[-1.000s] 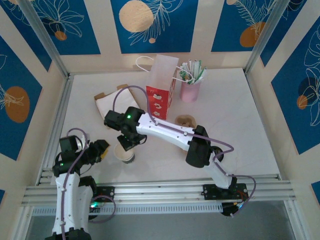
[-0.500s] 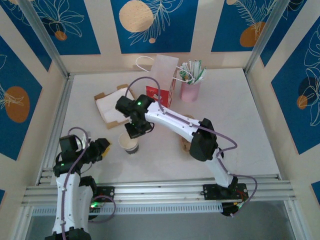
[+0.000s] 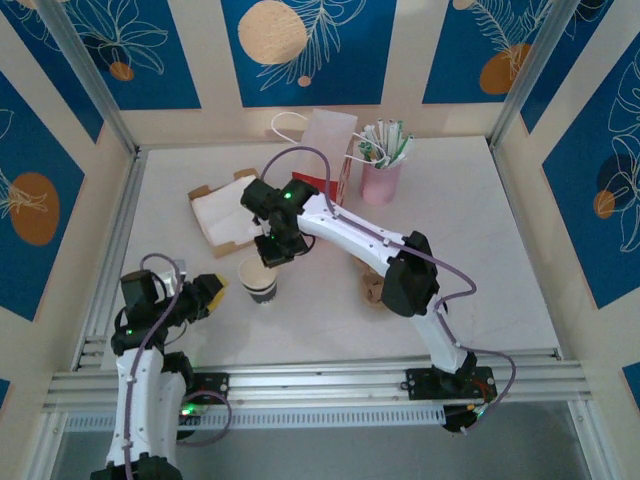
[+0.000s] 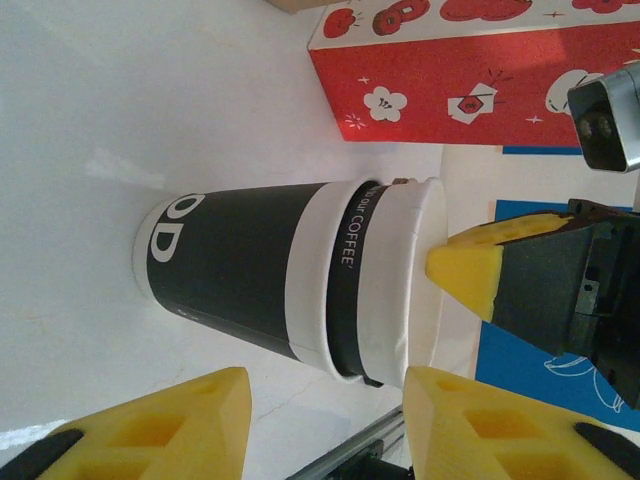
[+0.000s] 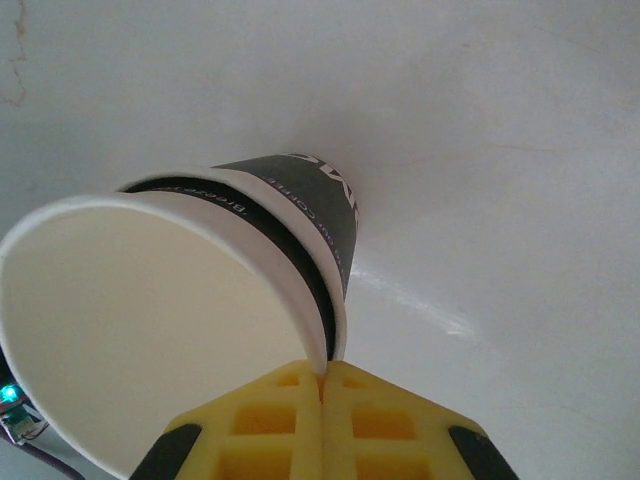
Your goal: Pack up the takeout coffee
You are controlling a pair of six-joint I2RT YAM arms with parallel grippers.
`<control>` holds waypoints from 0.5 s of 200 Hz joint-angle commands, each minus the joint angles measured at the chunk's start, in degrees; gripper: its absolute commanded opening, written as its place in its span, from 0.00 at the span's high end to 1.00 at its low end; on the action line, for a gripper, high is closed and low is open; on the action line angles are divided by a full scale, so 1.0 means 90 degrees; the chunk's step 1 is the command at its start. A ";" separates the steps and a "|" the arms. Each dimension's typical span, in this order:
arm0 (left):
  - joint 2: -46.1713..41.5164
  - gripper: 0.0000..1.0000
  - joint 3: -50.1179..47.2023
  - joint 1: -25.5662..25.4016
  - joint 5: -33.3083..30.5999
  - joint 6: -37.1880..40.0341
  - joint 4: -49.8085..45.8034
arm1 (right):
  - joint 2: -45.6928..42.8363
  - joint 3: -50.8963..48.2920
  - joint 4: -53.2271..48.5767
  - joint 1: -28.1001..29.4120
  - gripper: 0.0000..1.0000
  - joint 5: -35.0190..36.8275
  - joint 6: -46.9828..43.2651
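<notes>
R gripper is pinched shut on the rim of the coffee cup, centre-left of the top view. L gripper sits abt half open beside it, holding nothing. Cup's lidless and not yet in the red bag at upper centre. I judge most of the packing is left.
</notes>
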 commanded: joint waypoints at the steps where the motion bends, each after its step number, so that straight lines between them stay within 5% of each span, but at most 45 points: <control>1: 0.0004 0.56 -0.0068 -0.0058 0.0184 0.0004 0.0235 | -0.0358 0.0373 -0.0145 -0.0025 1.00 -0.0219 -0.0076; 61: -0.0089 0.46 0.0039 -0.0064 0.0122 0.0040 0.0140 | -0.0539 0.1058 -0.0620 0.0025 1.00 0.0122 -0.0137; 100: -0.0354 0.17 0.0596 -0.0067 -0.0117 0.0303 -0.0483 | -0.0996 0.1222 -0.0865 0.0058 1.00 0.0491 -0.0189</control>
